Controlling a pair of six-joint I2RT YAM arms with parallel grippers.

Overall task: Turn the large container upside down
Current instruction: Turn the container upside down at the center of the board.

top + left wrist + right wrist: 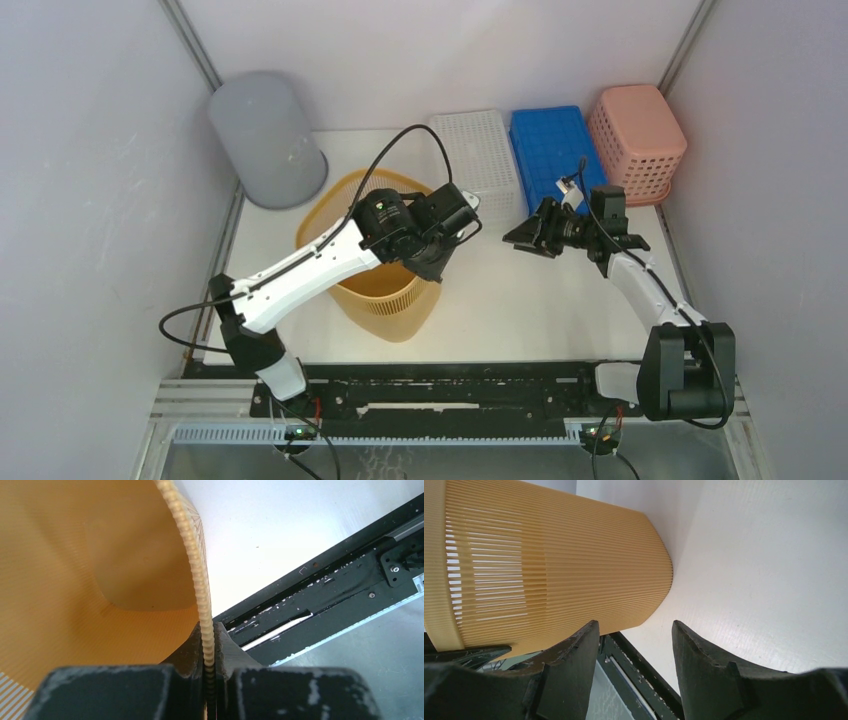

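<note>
Standing mouth-up left of centre on the bench (pixel 520 310), near an inverted grey bin (pixel 267 140), the orange ribbed basket (pixel 385 300) is the container to flip. The left tool (pixel 210 647) is clamped on its beaded rim (pixel 197 570), one finger inside the wall and one outside, a hold that probably serves as a lever for tipping. Further right, the right tool (pixel 635 630) hovers empty with its jaws apart, facing the basket's side wall near its base, likely so that it can steady or push the basket.
</note>
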